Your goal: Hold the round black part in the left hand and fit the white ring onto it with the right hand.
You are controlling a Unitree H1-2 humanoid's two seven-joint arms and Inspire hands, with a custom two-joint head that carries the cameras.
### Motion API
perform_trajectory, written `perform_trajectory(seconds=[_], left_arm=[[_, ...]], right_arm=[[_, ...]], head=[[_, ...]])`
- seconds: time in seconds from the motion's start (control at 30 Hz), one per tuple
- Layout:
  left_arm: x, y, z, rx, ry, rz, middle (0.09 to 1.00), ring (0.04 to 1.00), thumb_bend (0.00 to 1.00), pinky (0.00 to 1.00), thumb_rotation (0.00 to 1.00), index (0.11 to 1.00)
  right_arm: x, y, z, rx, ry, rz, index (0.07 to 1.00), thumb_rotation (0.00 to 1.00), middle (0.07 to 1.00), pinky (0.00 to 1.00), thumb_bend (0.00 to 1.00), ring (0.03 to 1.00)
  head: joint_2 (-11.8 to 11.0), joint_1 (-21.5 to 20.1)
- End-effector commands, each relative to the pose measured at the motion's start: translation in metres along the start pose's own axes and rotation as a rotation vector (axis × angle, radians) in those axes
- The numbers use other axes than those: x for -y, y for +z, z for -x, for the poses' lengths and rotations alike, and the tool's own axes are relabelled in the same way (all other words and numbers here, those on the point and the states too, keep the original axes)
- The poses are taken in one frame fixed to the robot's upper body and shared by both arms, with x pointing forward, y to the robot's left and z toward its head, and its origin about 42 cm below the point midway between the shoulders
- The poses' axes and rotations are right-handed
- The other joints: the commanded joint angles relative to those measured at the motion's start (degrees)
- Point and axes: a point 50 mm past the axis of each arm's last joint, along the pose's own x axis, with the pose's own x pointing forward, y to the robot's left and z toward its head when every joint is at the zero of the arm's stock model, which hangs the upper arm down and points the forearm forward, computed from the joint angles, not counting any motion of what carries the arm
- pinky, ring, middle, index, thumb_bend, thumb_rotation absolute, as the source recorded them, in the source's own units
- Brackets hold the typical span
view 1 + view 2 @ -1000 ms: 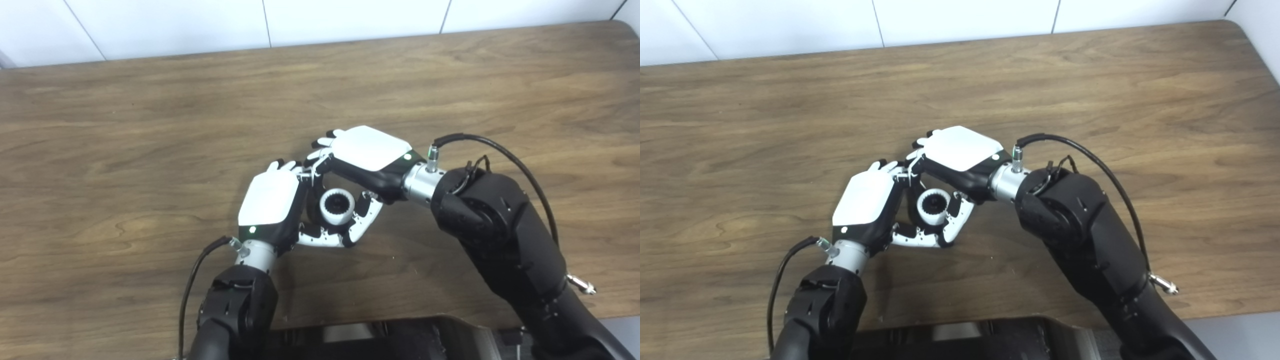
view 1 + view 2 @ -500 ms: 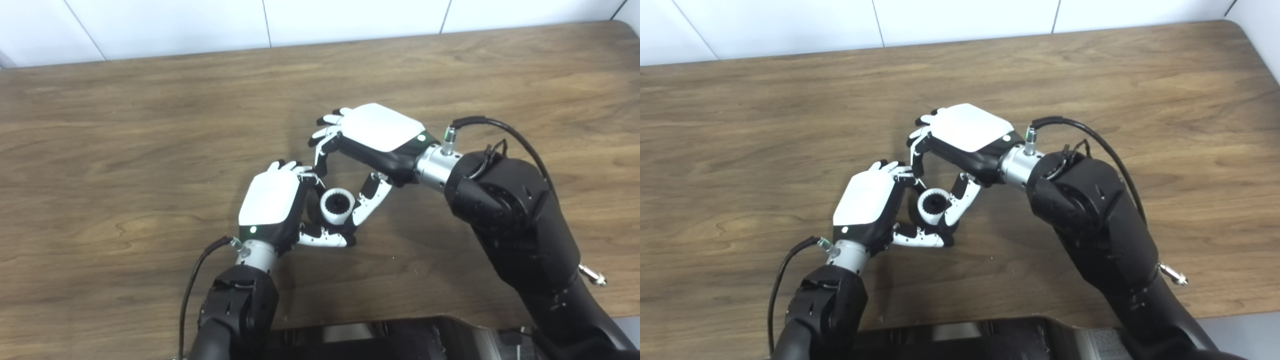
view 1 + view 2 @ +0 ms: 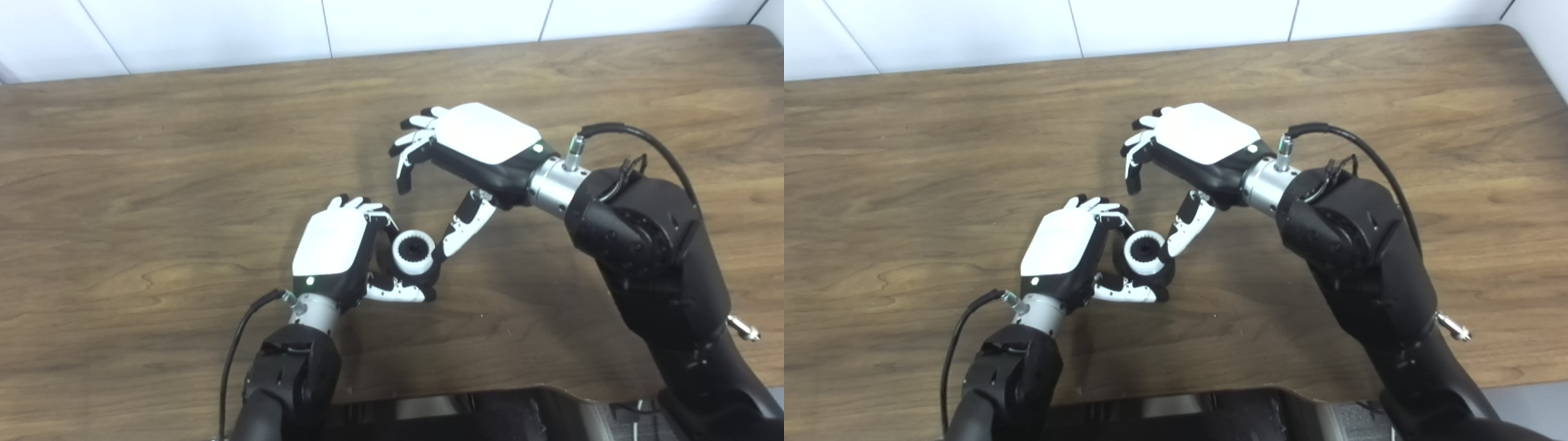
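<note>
My left hand (image 3: 334,251) is shut on the round black part (image 3: 387,262), holding it just above the wooden table (image 3: 153,184). The white ring (image 3: 412,252) with a toothed inner edge sits on the black part's end, facing up. My right hand (image 3: 474,147) is open and empty, raised up and to the right of the ring. Its fingers curl apart, and its thumb tip is close to the ring's right edge. The same scene shows in the right eye view, with the ring (image 3: 1144,252) beside my left hand (image 3: 1062,250) and my right hand (image 3: 1200,139) above it.
The table's far edge meets a white tiled wall (image 3: 367,24). My dark body edge (image 3: 465,410) lies along the bottom of the picture. A black cable (image 3: 637,138) loops over my right wrist.
My right hand has let go of the ring, opened, and lifted away up and to the right. The ring stays on the black part in my still left hand.
</note>
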Motion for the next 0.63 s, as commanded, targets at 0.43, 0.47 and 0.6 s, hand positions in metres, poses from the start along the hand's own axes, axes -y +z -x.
perform_trajectory(seconds=[0.43,0.47,0.6], left_arm=[[0.0048,-0.0008,-0.0030,0.009,-0.050,-0.068,0.846,0.902,0.83,0.95,0.26,0.838],[0.0044,-0.0009,-0.0032,0.010,-0.049,-0.067,0.852,0.903,0.84,0.95,0.28,0.854],[0.0024,-0.0014,-0.0036,0.010,-0.050,-0.057,0.864,0.900,0.91,0.93,0.33,0.904]], right_arm=[[0.0166,0.0009,-0.0006,-0.005,-0.073,0.045,0.607,0.32,0.841,0.98,1.00,0.937],[0.0165,0.0004,-0.0006,-0.005,-0.074,0.044,0.607,0.32,0.841,0.98,1.00,0.937],[0.0160,-0.0007,-0.0006,-0.006,-0.079,0.041,0.604,0.32,0.838,0.97,1.00,0.936]], head=[[0.00,-0.17],[-0.07,-0.15],[-0.16,-0.11]])
